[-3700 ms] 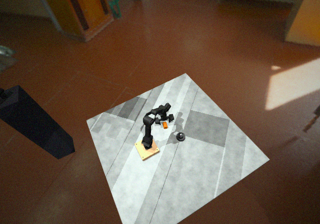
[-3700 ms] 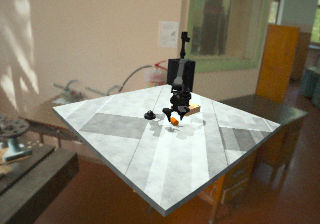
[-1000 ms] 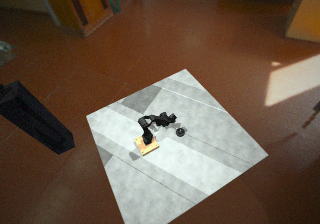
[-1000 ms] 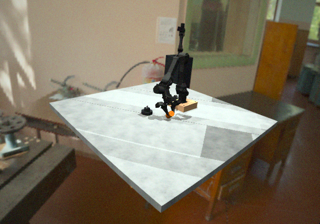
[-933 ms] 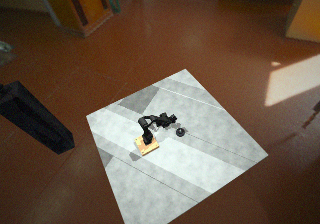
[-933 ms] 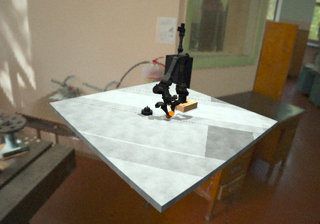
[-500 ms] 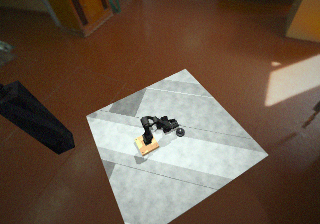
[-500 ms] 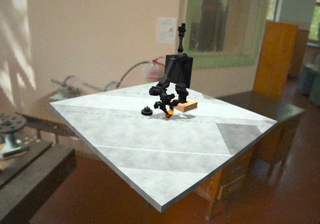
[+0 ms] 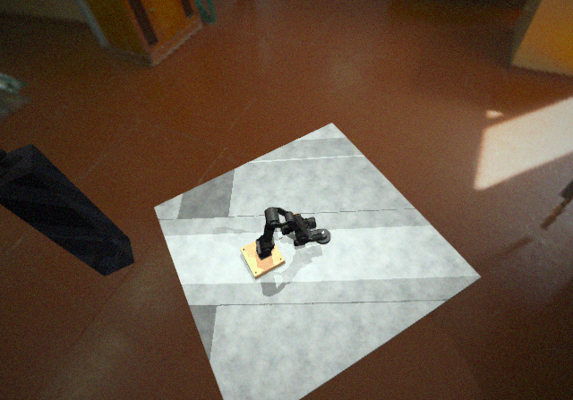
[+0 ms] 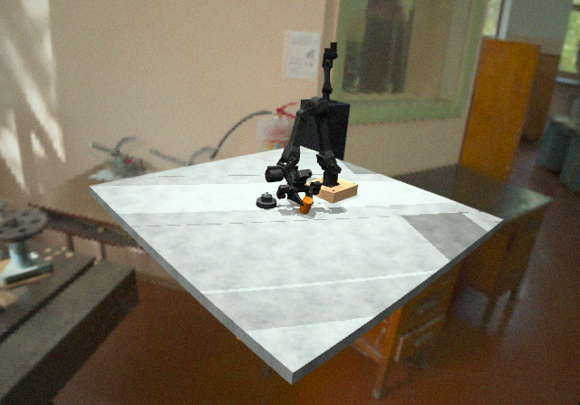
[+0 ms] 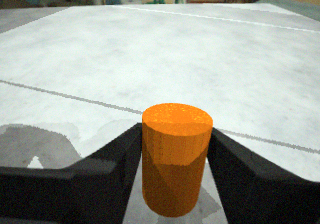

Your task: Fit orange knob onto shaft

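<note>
The jaws are clamped on the orange knob (image 9: pixel 295 214) (image 10: pixel 306 205) (image 11: pixel 175 154), one side against each flank. In the exterior view the knob leans slightly, beside the round pedestal (image 9: pixel 326 239) (image 10: pixel 265 202) rather than on it; I cannot tell whether its lower end touches the bench (image 9: pixel 323 178) (image 10: pixel 281 260) (image 11: pixel 150 49). The pedestal stands well inside the bench's edges, with a broad stretch of surface between it and the near corner in that view. The wooden base (image 9: pixel 255 271) (image 10: pixel 350 191) sits on the knob's other side. From above, the arm (image 9: pixel 270 217) (image 10: pixel 296 133) crowds the pedestal, partly overlapping its disc.
</note>
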Robot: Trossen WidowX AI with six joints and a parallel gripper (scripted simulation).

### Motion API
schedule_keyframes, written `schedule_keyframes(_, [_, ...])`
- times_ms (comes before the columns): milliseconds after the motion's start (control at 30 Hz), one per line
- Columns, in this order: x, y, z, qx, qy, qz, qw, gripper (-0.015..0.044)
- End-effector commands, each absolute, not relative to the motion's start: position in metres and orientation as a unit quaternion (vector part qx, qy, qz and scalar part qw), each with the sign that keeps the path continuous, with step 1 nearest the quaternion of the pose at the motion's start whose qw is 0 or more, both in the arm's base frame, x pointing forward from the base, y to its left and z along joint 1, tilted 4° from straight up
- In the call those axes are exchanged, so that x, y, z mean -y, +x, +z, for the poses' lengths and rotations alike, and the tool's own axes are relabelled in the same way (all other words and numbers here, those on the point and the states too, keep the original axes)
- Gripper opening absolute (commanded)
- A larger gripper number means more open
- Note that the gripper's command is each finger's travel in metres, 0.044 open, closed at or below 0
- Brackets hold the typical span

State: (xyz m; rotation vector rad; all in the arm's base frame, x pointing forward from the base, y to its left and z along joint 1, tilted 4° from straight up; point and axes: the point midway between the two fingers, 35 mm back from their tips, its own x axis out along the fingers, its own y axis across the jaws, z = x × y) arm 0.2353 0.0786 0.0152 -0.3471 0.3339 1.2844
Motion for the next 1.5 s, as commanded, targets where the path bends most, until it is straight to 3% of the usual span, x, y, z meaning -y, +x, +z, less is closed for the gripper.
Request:
schedule_keyframes(0, [-0.0745, 0.2338, 0.0133, -0.127, -0.137, 0.598, 0.780, 0.0179])
schedule_keyframes(167, [-0.0743, 0.2340, 0.0155, -0.149, -0.154, 0.593, 0.776, 0.0179])
schedule_keyframes(267, [-0.0758, 0.2342, 0.0150, -0.140, -0.149, 0.595, 0.777, 0.0258])
schedule_keyframes(1067, [-0.0758, 0.2342, 0.0150, -0.140, -0.149, 0.595, 0.777, 0.0260])
schedule_keyframes(1300, [-0.0758, 0.2342, 0.0150, -0.140, -0.149, 0.595, 0.777, 0.0440])
schedule_keyframes(1467, [-0.0758, 0.2342, 0.0150, -0.140, -0.149, 0.595, 0.777, 0.0440])
